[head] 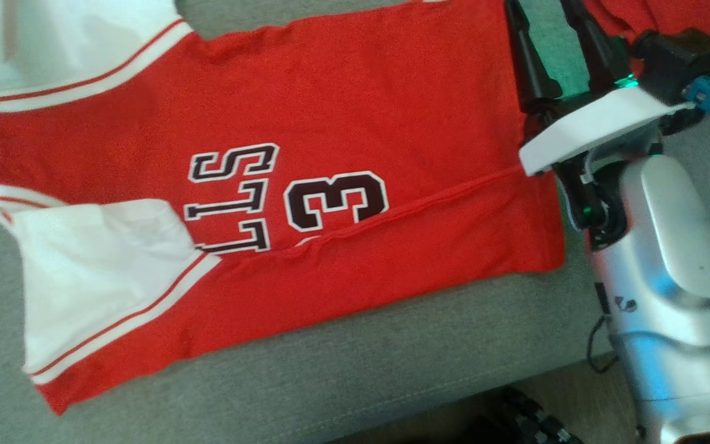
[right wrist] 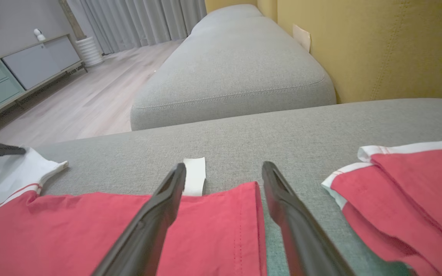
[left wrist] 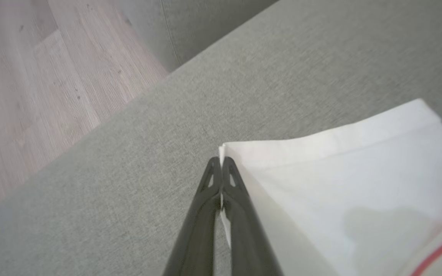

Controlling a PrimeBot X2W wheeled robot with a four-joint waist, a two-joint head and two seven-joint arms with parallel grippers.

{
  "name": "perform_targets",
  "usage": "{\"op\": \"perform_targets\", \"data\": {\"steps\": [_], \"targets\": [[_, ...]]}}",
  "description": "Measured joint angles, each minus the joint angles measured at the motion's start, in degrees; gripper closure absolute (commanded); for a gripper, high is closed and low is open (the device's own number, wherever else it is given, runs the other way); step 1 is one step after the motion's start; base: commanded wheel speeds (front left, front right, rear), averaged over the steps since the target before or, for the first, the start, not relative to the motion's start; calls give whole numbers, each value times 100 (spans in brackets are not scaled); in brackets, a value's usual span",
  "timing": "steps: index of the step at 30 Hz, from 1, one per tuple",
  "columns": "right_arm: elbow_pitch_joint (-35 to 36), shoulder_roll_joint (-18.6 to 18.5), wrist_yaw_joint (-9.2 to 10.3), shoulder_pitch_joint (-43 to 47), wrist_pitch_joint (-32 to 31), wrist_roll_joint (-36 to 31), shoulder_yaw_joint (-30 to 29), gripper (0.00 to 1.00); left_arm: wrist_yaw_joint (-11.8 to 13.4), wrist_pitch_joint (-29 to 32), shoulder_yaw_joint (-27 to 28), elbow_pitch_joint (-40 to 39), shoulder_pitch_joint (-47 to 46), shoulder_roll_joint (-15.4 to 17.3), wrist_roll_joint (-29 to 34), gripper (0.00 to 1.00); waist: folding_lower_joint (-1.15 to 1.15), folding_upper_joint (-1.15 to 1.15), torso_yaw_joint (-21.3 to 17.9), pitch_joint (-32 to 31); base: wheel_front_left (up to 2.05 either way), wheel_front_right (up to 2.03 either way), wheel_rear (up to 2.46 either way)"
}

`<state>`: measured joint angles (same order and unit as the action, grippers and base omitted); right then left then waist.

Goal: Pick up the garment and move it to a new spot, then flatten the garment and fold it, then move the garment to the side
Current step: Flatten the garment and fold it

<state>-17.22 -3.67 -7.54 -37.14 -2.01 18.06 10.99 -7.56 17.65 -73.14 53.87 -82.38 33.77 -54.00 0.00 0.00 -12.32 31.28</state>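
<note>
Garment [head: 342, 185] was laid flat across sofa [head: 392, 370] seat, red w/ white sleeves, one long side apparently folded in over the print. L gripper [left wrist: 221, 165] was seen pressed together on the outer corner of a white sleeve [left wrist: 340, 172], a sliver of cloth showing between its fingers. R gripper [right wrist: 225, 172] was held spread wide over the hem corner [right wrist: 244, 214] at the other end, nothing gripped, a small white tag [right wrist: 195, 176] just beyond it.

Risks, as judged:
- L bite was taken right at the sleeve's edge, so it could prob. be slipped free by a hard pull.
- Possibly one layer alone was caught, so the sleeve would be peeled open, not moved.
- If L side were lifted before R was clamped, the garment would be dragged askew and the flat lay lost.
- R fingers could be clamped on sofa fabric or a single hem layer, b/c the corner sat off-centre between them.
- A second red top [right wrist: 416, 191] was lying near R side, apart from the hem, and could be snagged on a wide sweep.
- Seat's front edge was close to the garment's near side, so a slide to the floor [left wrist: 33, 96] was possible.

Containers: none noted on the seat. A cabinet [right wrist: 25, 73] w/ drawers was seen across the room, drawers closed, contents hidden.
</note>
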Motion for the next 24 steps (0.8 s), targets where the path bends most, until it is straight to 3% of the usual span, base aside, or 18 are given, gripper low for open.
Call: {"op": "perform_targets", "data": {"steps": [7,12,22,24], "targets": [[-467,-486,0,-265,-509,16,-94,0,0,-621,-82,-352,101,-305,123,100,0,0,447,-296,0,0,0],[-1171,-836,0,-600,-1048,316,-293,0,0,-947,-178,-706,186,-376,312,100,0,0,859,-513,0,0,0],[-2354,-1870,0,-1094,-1751,471,558,0,0,-1171,-216,-1455,497,-533,500,100,0,0,1517,-785,0,0,0],[-2521,-1916,0,-1151,-1835,544,717,0,0,-1170,-218,-1546,561,-539,537,100,0,0,1565,-794,0,0,0]]}}
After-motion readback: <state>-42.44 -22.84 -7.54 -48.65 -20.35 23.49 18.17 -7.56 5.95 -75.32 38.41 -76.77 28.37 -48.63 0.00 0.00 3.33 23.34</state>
